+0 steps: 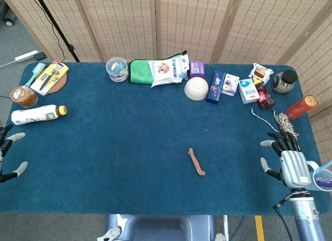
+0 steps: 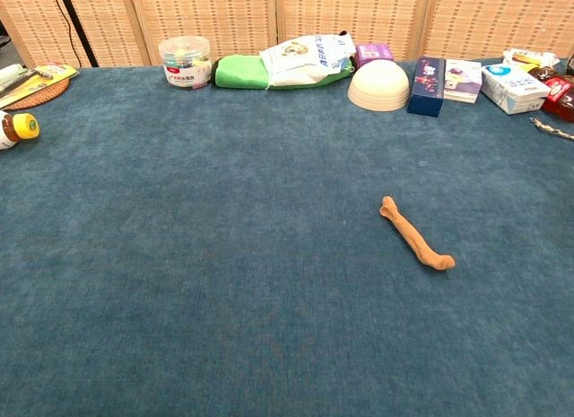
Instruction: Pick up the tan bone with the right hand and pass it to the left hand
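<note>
The right hand (image 1: pixel 289 159) hovers above the near right edge of the counter (image 1: pixel 129 147), fingers spread apart and holding nothing. The left hand (image 1: pixel 8 157) shows only at the far left edge of the head view, fingertips apart and nothing between them.

The tan bone (image 1: pixel 196 161) lies flat on the blue felt-like cloth well to the left of the right hand, between the two hands but nearer the right one. It is slim, slightly bent, with knobbed ends, and nothing touches it or lies between it and the right hand.

Just beyond the right hand sits a coil of frayed rope (image 1: pixel 281 121), and beyond that a red can (image 1: pixel 301 107) standing upright. Beside the wrist is a white cup (image 1: pixel 324 176); what it holds cannot be told.

Along the far edge stand an upturned white bowl (image 1: pixel 196 88), small cartons (image 1: pixel 224 86), a green pouch (image 1: pixel 142 71) under a printed packet (image 1: pixel 167 71), and a clear tub (image 1: pixel 116 69) of colourful small items. Beyond the left hand lies a plastic bottle (image 1: pixel 37 114) with a yellow cap.
</note>
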